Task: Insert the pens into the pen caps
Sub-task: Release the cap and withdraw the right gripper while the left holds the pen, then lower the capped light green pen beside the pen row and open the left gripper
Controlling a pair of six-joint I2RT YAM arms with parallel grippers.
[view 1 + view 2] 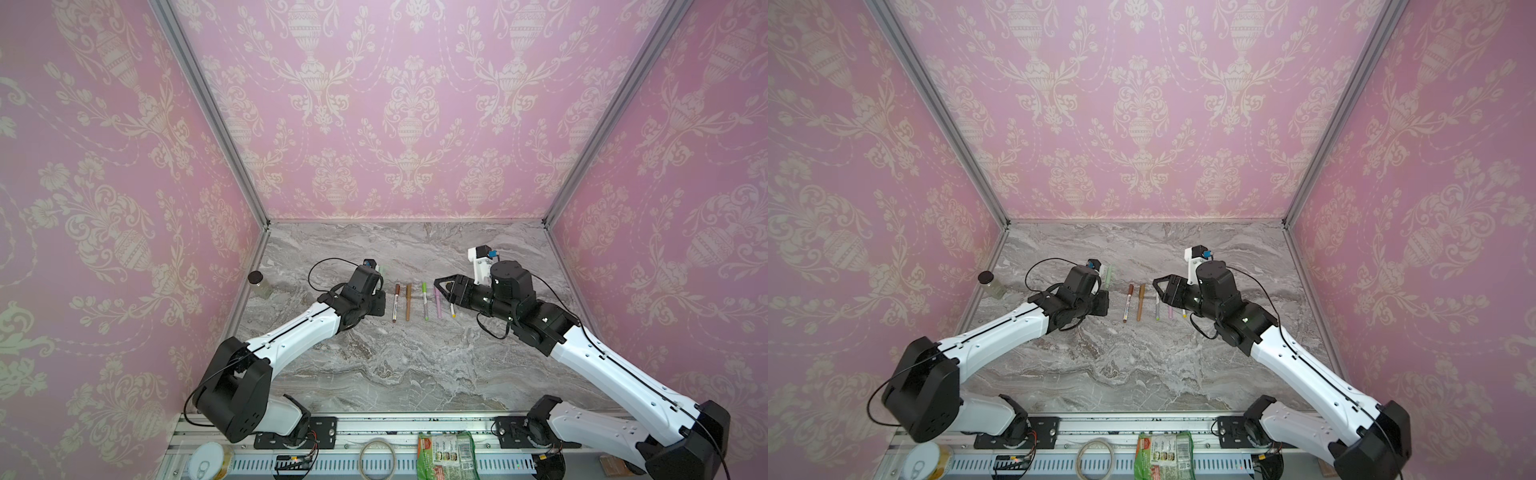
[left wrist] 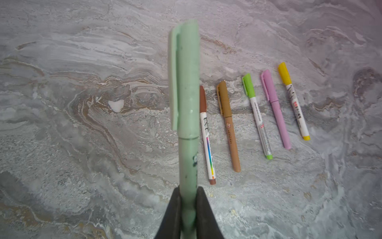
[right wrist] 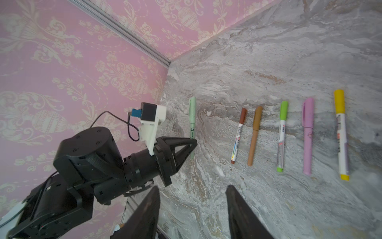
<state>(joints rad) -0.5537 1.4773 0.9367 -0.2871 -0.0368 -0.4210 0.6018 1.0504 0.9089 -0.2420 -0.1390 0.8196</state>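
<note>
Presently, at lower centre, your left gripper [image 2: 187, 193] is clenched on the sage pen [image 2: 187, 161], cap [image 2: 186, 78] seated. Beyond, right of centre, five capped pens [image 2: 228, 126] lie. Your right gripper [image 3: 192, 187] stands released, empty. Capping looks done; next, lay it alongside.

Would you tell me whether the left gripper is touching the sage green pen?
Touching. The left wrist view shows the left gripper clamped on the sage green pen, no gap on either side.

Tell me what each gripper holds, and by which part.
The left gripper holds the pale green pen by its barrel end, opposite the cap. The right gripper is open, holding nothing.
</note>
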